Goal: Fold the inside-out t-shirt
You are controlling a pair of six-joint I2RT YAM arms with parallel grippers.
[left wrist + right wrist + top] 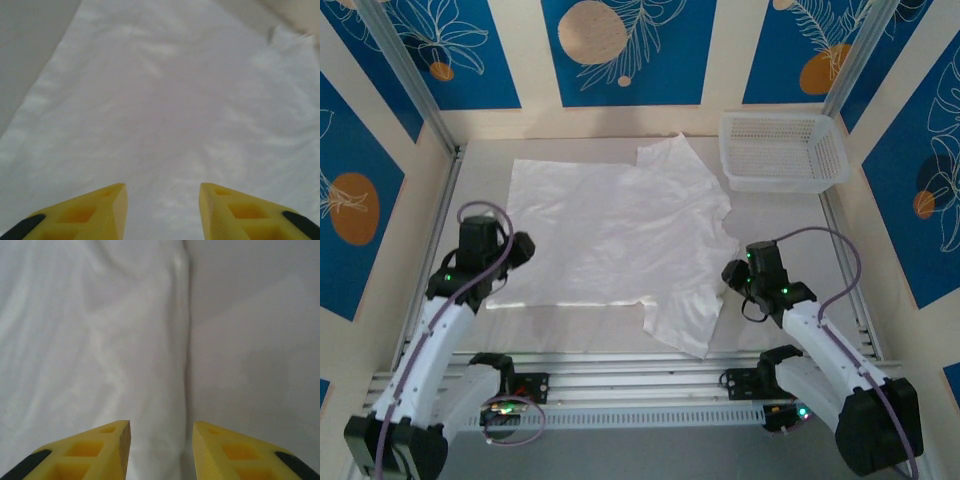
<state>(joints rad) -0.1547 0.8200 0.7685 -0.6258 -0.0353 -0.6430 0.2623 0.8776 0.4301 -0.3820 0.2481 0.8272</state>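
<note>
The white t-shirt lies spread mid-table, one sleeve trailing toward the near edge. The left gripper hovers over its near-left hem, jaws apart and empty. The right gripper, likewise parted and empty, sits above the shirt's right edge. The danger is the thin fabric: a shallow pinch may catch one layer only, and uneven lifts would skew the fold.

T-shirt lay flat and low across mid-table; free passage above it. White mesh basket stood tall in the far right corner, just beside the shirt's far sleeve, with tight room between. Bare table ran open along the near edge. Left gripper and right gripper occupied the shirt's left and right flanks, jaws parted.
</note>
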